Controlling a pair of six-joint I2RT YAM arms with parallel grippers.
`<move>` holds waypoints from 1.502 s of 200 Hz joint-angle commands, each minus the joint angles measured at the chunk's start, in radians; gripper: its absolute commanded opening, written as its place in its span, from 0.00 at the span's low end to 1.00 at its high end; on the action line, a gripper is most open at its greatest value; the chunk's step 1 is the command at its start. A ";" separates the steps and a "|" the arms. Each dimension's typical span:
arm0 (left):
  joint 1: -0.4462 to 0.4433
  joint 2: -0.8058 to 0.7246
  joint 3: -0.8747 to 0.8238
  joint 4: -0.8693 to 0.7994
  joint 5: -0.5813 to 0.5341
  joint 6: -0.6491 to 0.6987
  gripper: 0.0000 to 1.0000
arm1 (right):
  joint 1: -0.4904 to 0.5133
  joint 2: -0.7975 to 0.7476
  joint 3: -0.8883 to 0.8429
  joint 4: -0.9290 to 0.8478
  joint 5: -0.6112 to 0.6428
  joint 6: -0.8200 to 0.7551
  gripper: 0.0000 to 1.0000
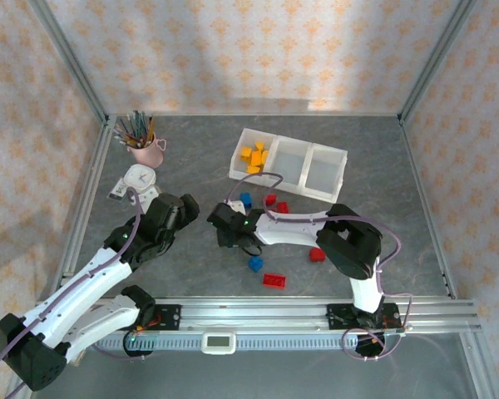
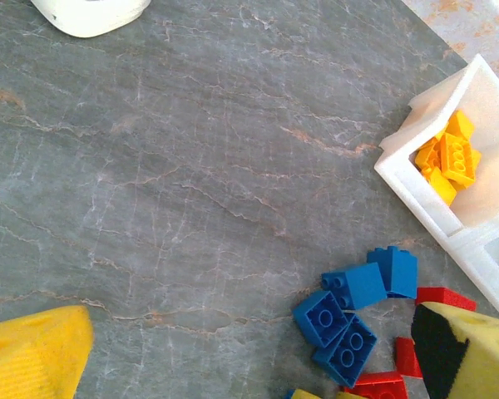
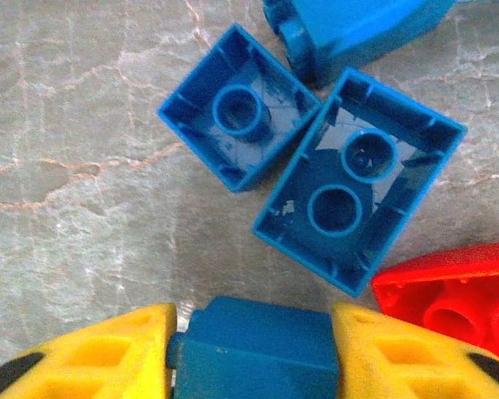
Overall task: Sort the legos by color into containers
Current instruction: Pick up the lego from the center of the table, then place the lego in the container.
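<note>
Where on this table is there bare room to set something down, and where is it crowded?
Bare: table between cup and tray; table right of the tray; middle compartment and right compartment. Crowded: bricks around the right gripper, shut on a blue brick.

Found no legible text, label, brand, number or sign. Made out no lettering on the studs of the legos [image 2: 349, 287], nor on the white tray [image 2: 449, 233]. Noticed a dark mark on the white dish [image 1: 140, 176] beside the pink cup [image 1: 147, 153], too small to read. Saw a small pale panel [image 1: 219, 342] on the front rail [image 1: 274, 312], its face too blurred to tell.
</note>
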 commanded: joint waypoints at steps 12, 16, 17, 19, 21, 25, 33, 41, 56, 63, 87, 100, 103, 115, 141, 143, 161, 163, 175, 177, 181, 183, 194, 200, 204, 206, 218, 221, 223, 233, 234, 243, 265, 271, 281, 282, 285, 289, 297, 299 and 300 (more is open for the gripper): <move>0.009 -0.012 0.003 -0.033 -0.010 -0.009 0.99 | 0.006 0.000 0.045 -0.032 0.058 -0.024 0.41; 0.009 -0.012 0.006 -0.032 -0.008 -0.008 1.00 | 0.007 -0.007 0.047 -0.035 0.062 -0.029 0.41; 0.009 -0.012 0.007 -0.032 -0.007 -0.007 1.00 | 0.008 -0.008 0.048 -0.036 0.063 -0.030 0.41; 0.009 -0.012 0.008 -0.032 -0.004 -0.006 0.99 | 0.008 -0.011 0.049 -0.038 0.065 -0.033 0.41; 0.010 -0.011 0.011 -0.033 -0.003 -0.005 0.99 | 0.006 -0.015 0.049 -0.038 0.067 -0.035 0.41; 0.009 -0.011 0.014 -0.034 -0.001 -0.004 0.99 | 0.007 -0.023 0.052 -0.040 0.070 -0.040 0.41; 0.010 -0.010 0.025 -0.036 0.003 -0.002 1.00 | 0.006 -0.040 0.056 -0.047 0.077 -0.049 0.41; 0.010 -0.010 0.037 -0.037 0.006 0.004 0.99 | 0.006 -0.061 0.060 -0.055 0.081 -0.057 0.41; 0.010 -0.008 0.064 -0.042 0.006 0.016 0.99 | -0.001 -0.110 0.062 -0.069 0.089 -0.074 0.41; 0.010 -0.005 0.079 -0.044 0.007 0.023 0.99 | -0.011 -0.138 0.057 -0.071 0.092 -0.080 0.41; 0.010 0.016 0.128 -0.032 0.029 0.057 0.99 | -0.070 -0.238 0.035 -0.085 0.095 -0.102 0.41; 0.011 0.036 0.147 -0.011 0.050 0.078 0.99 | -0.124 -0.292 0.021 -0.091 0.091 -0.118 0.41; 0.010 0.040 0.151 -0.006 0.055 0.082 0.99 | -0.137 -0.304 0.016 -0.090 0.091 -0.123 0.41; 0.009 0.066 0.163 0.018 0.073 0.097 0.99 | -0.194 -0.344 0.003 -0.087 0.094 -0.146 0.41; 0.009 0.146 0.193 0.086 0.125 0.128 0.99 | -0.332 -0.380 -0.003 -0.080 0.100 -0.206 0.41; 0.010 0.153 0.195 0.090 0.128 0.131 0.99 | -0.342 -0.380 -0.002 -0.078 0.099 -0.211 0.41; 0.010 0.222 0.221 0.145 0.167 0.153 0.99 | -0.426 -0.357 0.020 -0.065 0.098 -0.259 0.42; 0.011 0.231 0.224 0.150 0.172 0.158 0.99 | -0.434 -0.352 0.025 -0.065 0.096 -0.263 0.42; 0.010 0.280 0.246 0.183 0.204 0.173 0.99 | -0.479 -0.314 0.057 -0.057 0.089 -0.292 0.42; 0.010 0.287 0.249 0.188 0.211 0.176 0.99 | -0.486 -0.308 0.062 -0.055 0.088 -0.296 0.42; 0.011 0.305 0.257 0.198 0.221 0.180 0.99 | -0.498 -0.293 0.074 -0.050 0.086 -0.305 0.42; 0.010 0.313 0.261 0.203 0.227 0.182 0.99 | -0.504 -0.285 0.080 -0.049 0.084 -0.309 0.42; 0.010 0.354 0.276 0.238 0.255 0.194 0.99 | -0.533 -0.239 0.116 -0.038 0.072 -0.334 0.42; 0.009 0.374 0.283 0.254 0.268 0.194 0.99 | -0.548 -0.212 0.138 -0.037 0.075 -0.340 0.42; 0.010 0.386 0.287 0.266 0.276 0.195 0.99 | -0.558 -0.195 0.154 -0.039 0.073 -0.345 0.42; 0.008 0.392 0.289 0.273 0.281 0.196 0.99 | -0.562 -0.185 0.162 -0.039 0.072 -0.348 0.42; 0.008 0.420 0.288 0.320 0.302 0.200 0.99 | -0.588 -0.132 0.208 -0.029 0.063 -0.367 0.42; 0.010 0.427 0.289 0.331 0.304 0.199 0.99 | -0.592 -0.119 0.220 -0.028 0.063 -0.370 0.42; 0.010 0.432 0.290 0.335 0.306 0.198 0.99 | -0.595 -0.109 0.225 -0.027 0.064 -0.373 0.42; 0.009 0.452 0.296 0.354 0.312 0.194 0.99 | -0.609 -0.065 0.266 -0.024 0.065 -0.387 0.43; 0.010 0.455 0.297 0.354 0.312 0.194 0.99 | -0.611 -0.061 0.270 -0.025 0.065 -0.389 0.43; 0.010 0.474 0.308 0.361 0.316 0.194 0.99 | -0.625 -0.019 0.314 -0.042 0.068 -0.388 0.45; 0.010 0.503 0.322 0.371 0.320 0.191 0.99 | -0.652 0.037 0.383 -0.056 0.039 -0.391 0.57; 0.009 0.506 0.322 0.375 0.321 0.191 0.99 | -0.652 0.040 0.394 -0.056 0.036 -0.395 0.58; 0.008 0.510 0.320 0.378 0.320 0.189 1.00 | -0.652 0.040 0.410 -0.059 0.026 -0.402 0.60; 0.008 0.510 0.320 0.378 0.319 0.189 0.99 | -0.652 0.040 0.412 -0.059 0.024 -0.402 0.60; 0.009 0.510 0.321 0.380 0.320 0.188 0.99 | -0.652 0.038 0.417 -0.060 0.021 -0.404 0.61; 0.009 0.510 0.321 0.380 0.318 0.188 0.99 | -0.652 0.035 0.419 -0.060 0.017 -0.405 0.61; 0.010 0.508 0.319 0.380 0.316 0.185 0.99 | -0.652 0.025 0.419 -0.060 0.012 -0.405 0.63; 0.010 0.508 0.319 0.380 0.315 0.185 0.99 | -0.652 0.022 0.417 -0.060 0.010 -0.406 0.63; 0.010 0.507 0.319 0.380 0.315 0.185 0.99 | -0.652 0.021 0.417 -0.061 0.009 -0.406 0.63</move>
